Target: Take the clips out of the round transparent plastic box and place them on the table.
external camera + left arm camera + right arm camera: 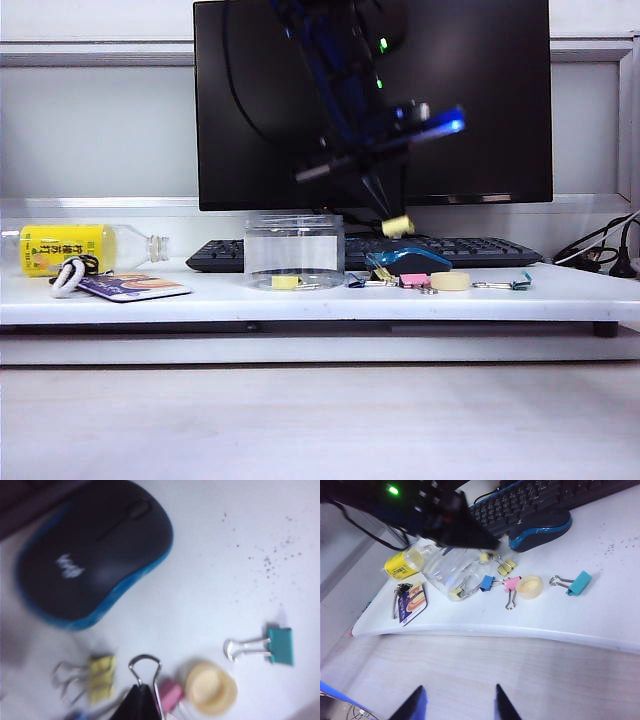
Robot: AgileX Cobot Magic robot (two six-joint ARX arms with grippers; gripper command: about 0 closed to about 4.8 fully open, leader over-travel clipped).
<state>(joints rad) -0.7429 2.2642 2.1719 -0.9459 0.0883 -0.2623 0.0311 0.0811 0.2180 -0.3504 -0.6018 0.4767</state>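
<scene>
Left arm (pixel 345 75): dark blue and black links, blurred in the exterior view, a small green indicator light (pixel 383 45) near the top and a bright blue glow at the wrist. Left gripper (pixel 385 205): slim black fingers tapering to a point. In the right wrist view the same arm reads black with a green light. Right gripper (pixel 460 705): two black, pointed, wedge-shaped fingers (pixel 415 707).
</scene>
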